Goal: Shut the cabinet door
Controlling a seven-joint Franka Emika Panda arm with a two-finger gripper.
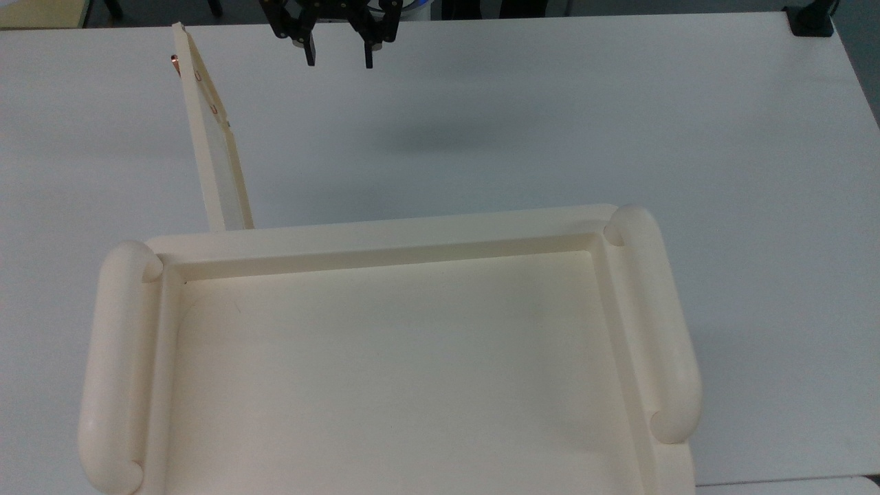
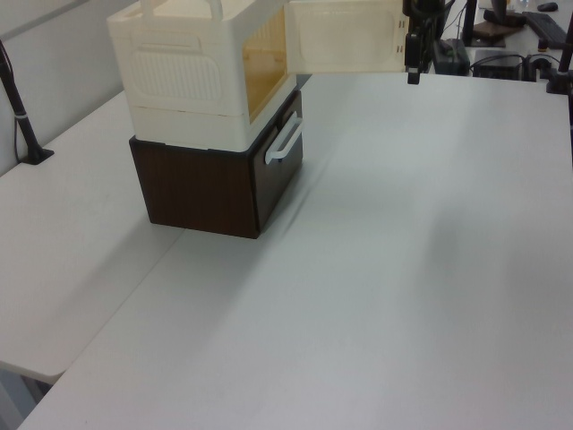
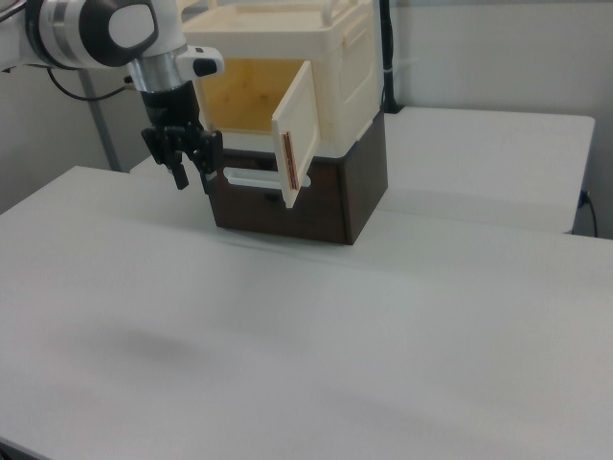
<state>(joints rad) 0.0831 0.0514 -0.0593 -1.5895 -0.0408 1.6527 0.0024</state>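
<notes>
on the white table [image 2: 430, 251], the cabinet [image 2: 192, 72] sits on a dark brown box [image 2: 215, 184] that has a white handle [image 2: 285, 143]. from the cabinet's front the cabinet door [image 3: 297, 129] swings out wide open, its copper-coloured handle [image 3: 288, 161] at the free edge. past that free edge, just off the cabinet's open front, the gripper [image 3: 192, 179] hangs above the table, apart from the door, fingers [image 1: 311, 55] spread a moderate way with nothing between them.
</notes>
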